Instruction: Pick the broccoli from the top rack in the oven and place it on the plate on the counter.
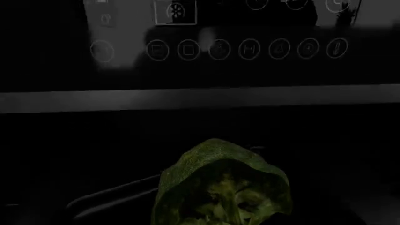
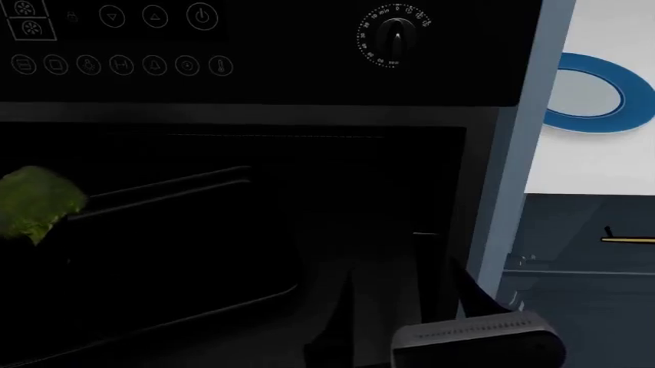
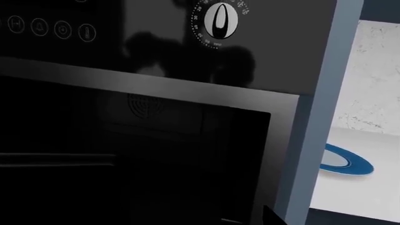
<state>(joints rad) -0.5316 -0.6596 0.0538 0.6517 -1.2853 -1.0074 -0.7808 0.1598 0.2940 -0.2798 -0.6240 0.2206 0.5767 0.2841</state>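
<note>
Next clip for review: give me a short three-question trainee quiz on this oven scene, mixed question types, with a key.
1. True or false: the broccoli already lies on the plate.
2. Seen from the head camera, the plate sits on which side of the oven? A) left B) right C) inside it
3. Fill in: the round control on the oven panel is a ____.

Key: 1 false, it is at the left of the oven opening by the top rack; 2 B, on the counter; 3 dial.
</note>
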